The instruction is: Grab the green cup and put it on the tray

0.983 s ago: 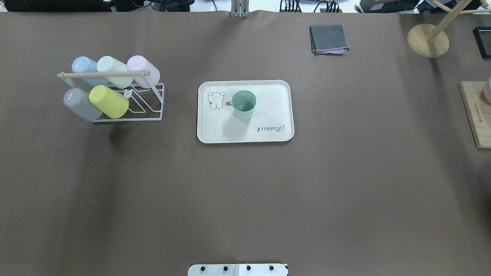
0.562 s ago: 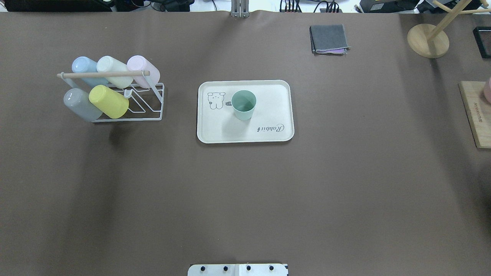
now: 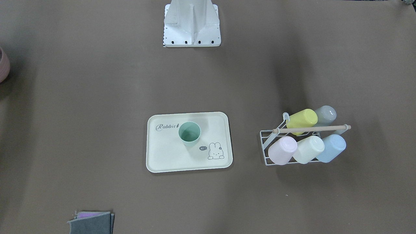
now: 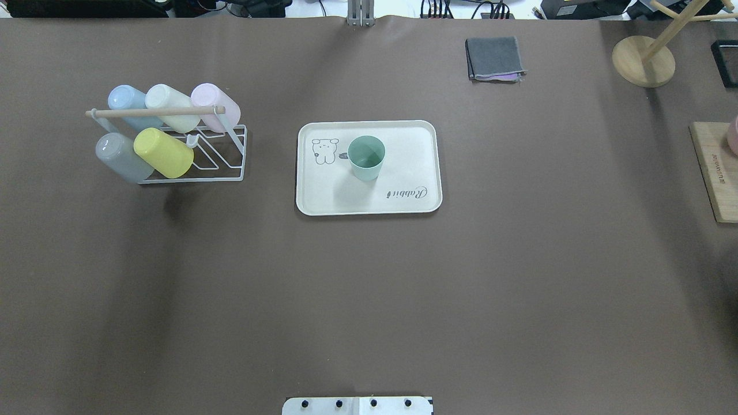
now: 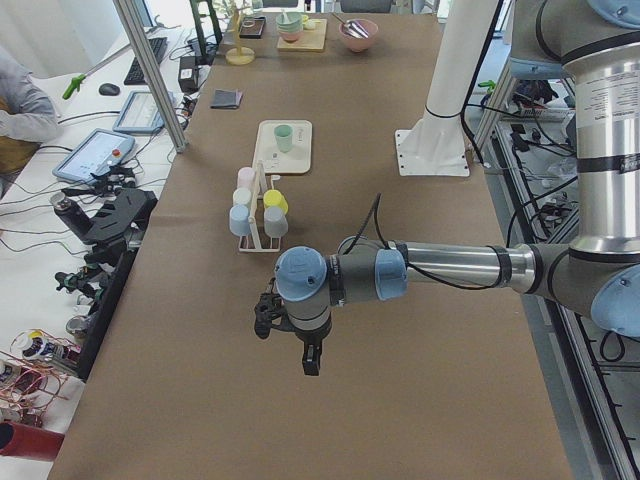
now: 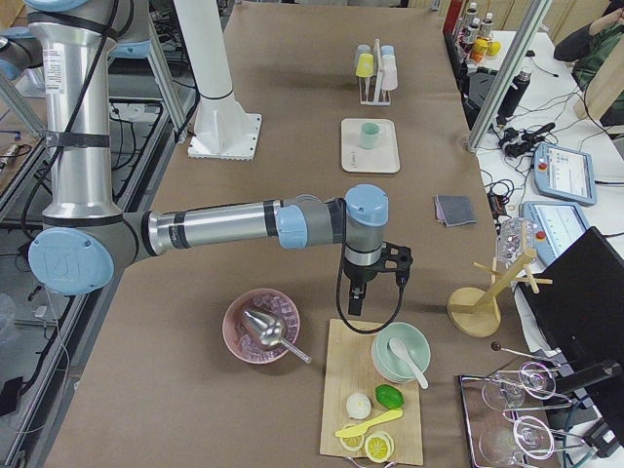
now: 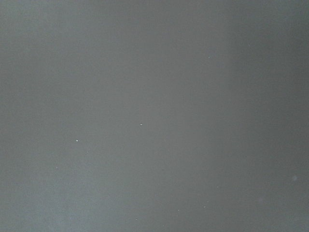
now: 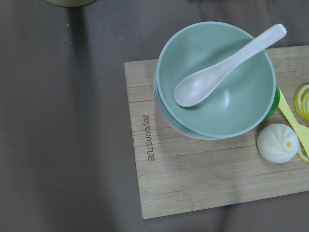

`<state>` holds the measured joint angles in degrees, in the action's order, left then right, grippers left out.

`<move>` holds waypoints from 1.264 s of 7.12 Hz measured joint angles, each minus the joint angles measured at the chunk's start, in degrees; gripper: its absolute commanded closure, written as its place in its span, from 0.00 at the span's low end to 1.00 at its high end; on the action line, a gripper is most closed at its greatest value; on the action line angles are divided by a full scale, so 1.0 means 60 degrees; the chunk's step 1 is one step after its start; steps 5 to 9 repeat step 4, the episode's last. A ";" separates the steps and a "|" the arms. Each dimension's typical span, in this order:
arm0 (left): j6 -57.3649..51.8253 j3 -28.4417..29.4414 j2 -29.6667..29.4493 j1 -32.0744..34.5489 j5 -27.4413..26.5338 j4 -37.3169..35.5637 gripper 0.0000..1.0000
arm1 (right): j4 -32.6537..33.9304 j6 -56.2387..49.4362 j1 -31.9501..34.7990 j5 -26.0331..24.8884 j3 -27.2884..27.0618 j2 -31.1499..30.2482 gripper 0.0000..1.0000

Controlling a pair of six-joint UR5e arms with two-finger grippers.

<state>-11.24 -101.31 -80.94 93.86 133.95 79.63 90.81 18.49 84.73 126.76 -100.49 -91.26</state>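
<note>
Overhead exterior: green cup (image 4: 366, 157) is seen unmoved on tray (image 4: 406, 164); task is judged done. State of left tool (image 5: 306, 358) and right tool (image 6: 353, 298) cannot be told.

left claw (image 5: 310, 362): jaw state unreadable | right claw (image 6: 352, 304): likewise, perhaps too small | wooden board (image 4: 718, 173): cut by edge

Straight below my right wrist lies a bamboo board (image 8: 212, 174) on the brown table (image 8: 63, 125). A mint bowl (image 8: 231, 104) sits on the board, nested in a pink bowl (image 8: 175, 126) whose edge just peeks out underneath. A white spoon (image 8: 217, 72) rests inside the mint bowl with its handle over the rim. Just beside the bowls sits a white bun (image 8: 276, 143) with a yellow dot, next to a yellow strip (image 8: 289, 115) I can't identify.
</note>
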 measured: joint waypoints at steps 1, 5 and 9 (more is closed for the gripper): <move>-0.0001 0.0006 0.0000 0.0001 0.0000 0.0000 0.01 | 0.0006 -0.0027 0.0000 0.0022 0.0004 -0.0003 0.00; -0.0001 0.0022 -0.0001 0.0002 0.0000 0.0000 0.01 | -0.0001 -0.0063 0.0000 -0.0032 0.0046 0.0004 0.00; -0.0001 0.0022 -0.0001 0.0002 0.0000 0.0000 0.01 | -0.0001 -0.0063 0.0000 -0.0032 0.0046 0.0004 0.00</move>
